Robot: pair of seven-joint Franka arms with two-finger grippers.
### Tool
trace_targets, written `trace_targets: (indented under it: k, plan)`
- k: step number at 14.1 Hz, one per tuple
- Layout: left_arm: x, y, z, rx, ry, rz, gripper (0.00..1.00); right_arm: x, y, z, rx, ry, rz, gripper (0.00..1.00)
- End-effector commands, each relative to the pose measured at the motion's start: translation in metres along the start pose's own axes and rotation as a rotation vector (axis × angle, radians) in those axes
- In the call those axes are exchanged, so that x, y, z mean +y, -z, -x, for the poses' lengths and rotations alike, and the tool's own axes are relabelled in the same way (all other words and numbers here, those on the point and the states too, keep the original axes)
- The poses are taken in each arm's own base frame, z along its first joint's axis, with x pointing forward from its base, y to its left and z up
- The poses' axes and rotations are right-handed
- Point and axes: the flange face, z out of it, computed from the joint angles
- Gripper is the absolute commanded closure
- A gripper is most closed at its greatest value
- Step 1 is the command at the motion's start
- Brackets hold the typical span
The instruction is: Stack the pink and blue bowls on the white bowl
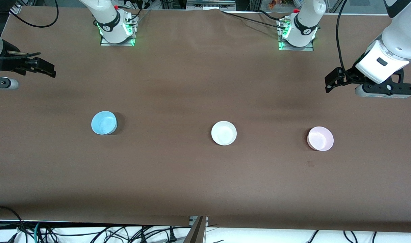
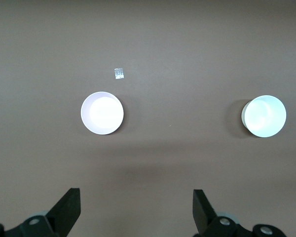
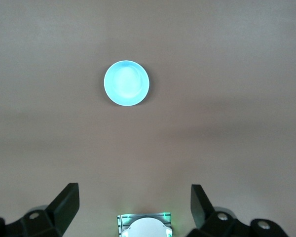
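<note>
Plainly, nothing is stacked yet: three bowls stand apart in a row on the brown tabletop [image 1: 191, 84]. The small round glossy white bowl [image 1: 224, 133] is in the middle. Seen from the front camera, the light sky-blue plastic bowl [image 1: 104, 123] is at about nine o'clock from it, toward the right arm's end. The pale pink plastic bowl [image 1: 320, 138] is at about three o'clock, toward the left arm's end. All three are upright, mouths up, and well apart from one another.

The right claw [image 1: 45, 67] hangs over bare tabletop at roughly eleven o'clock from the blue bowl. Its wrist view shows both fingers spread wide with nothing between them. The left claw [image 1: 328, 82] hangs over bare tabletop at about twelve o'clock from the pink bowl, also wide apart and empty.

These bowls look light, thin-walled and stiff, with smooth, probably slippery surfaces, and likely to skid or tip if nudged from the side. The sensible hold is on the rim, one finger inside the wall and one outside, pinching gently. As the bowls are alike in size, each should nest only if lowered level and centred over the white bowl.
</note>
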Motion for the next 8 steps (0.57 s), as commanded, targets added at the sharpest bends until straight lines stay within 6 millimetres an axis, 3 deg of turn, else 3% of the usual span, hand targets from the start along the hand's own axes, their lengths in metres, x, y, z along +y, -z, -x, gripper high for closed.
trace_targets:
  k: [1, 5, 8]
  plan:
    - [0.0, 0.005, -0.005, 0.009, -0.016, -0.009, 0.0, 0.005, 0.006, -0.001, 0.005, -0.011, -0.011, 0.0]
    - [-0.005, 0.005, -0.006, 0.011, -0.005, -0.013, 0.0, 0.005, 0.005, -0.002, 0.003, -0.012, -0.013, 0.0]
    - [-0.016, 0.017, -0.035, 0.041, 0.014, -0.002, 0.0, 0.006, 0.006, -0.001, 0.005, -0.012, -0.014, 0.0]
